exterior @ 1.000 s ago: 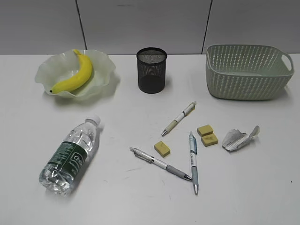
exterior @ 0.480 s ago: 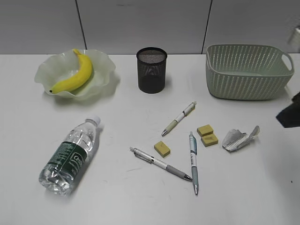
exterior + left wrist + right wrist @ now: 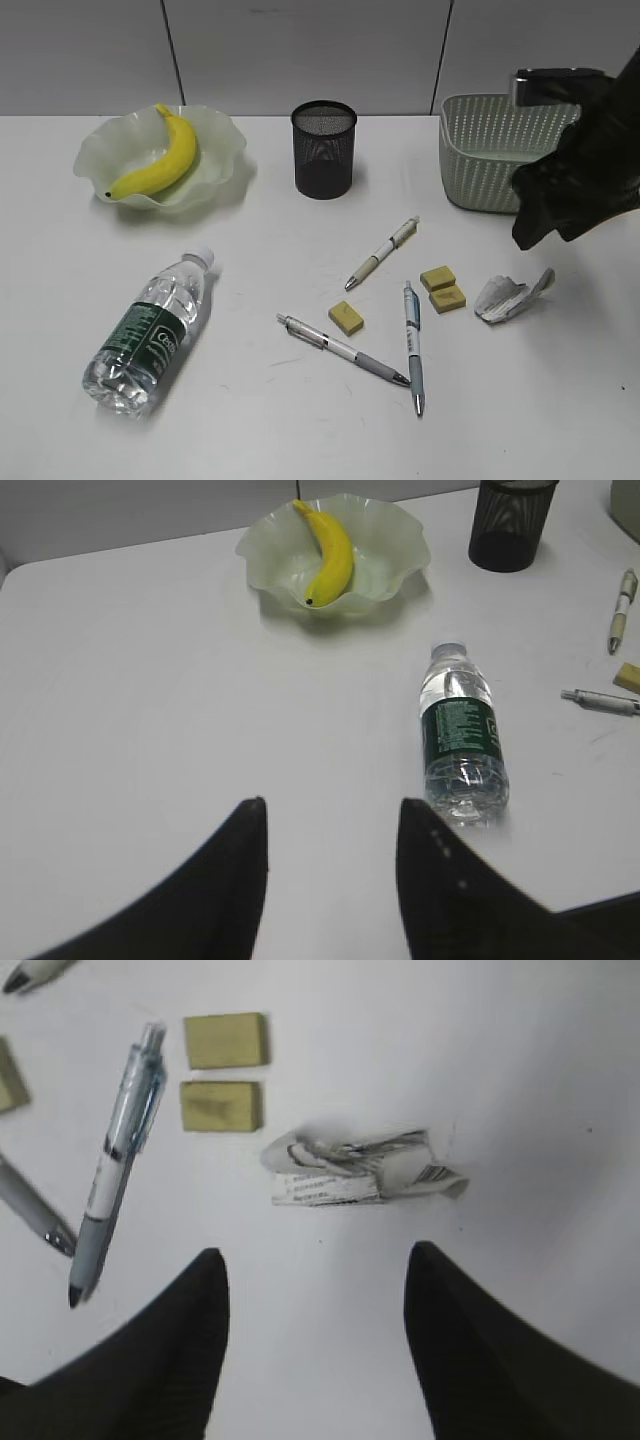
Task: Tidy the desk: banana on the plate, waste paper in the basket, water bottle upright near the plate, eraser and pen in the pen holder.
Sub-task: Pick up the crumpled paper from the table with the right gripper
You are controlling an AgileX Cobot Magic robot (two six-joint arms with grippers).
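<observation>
Banana [image 3: 165, 155] lies in the wavy green plate [image 3: 225, 135], far left. Below it, water bottle [image 3: 150, 332] on its side on the desk [image 3: 250, 420], white cap toward the plate, dark green label with white lettering too small to read. Left gripper [image 3: 332, 852] hovers over bare desk near the bottle's base, fingers apart, nothing between them. Black mesh pen holder [image 3: 324, 149] upright, centre back. Three pens and three yellow erasers loose mid-desk. Waste paper [image 3: 350, 1168] crumpled, barcode and print unreadable, right of the erasers. Right gripper [image 3: 318, 1282] above it, fingers spread, not touching. Basket [image 3: 480, 150] back right, partly hidden by the arm.
</observation>
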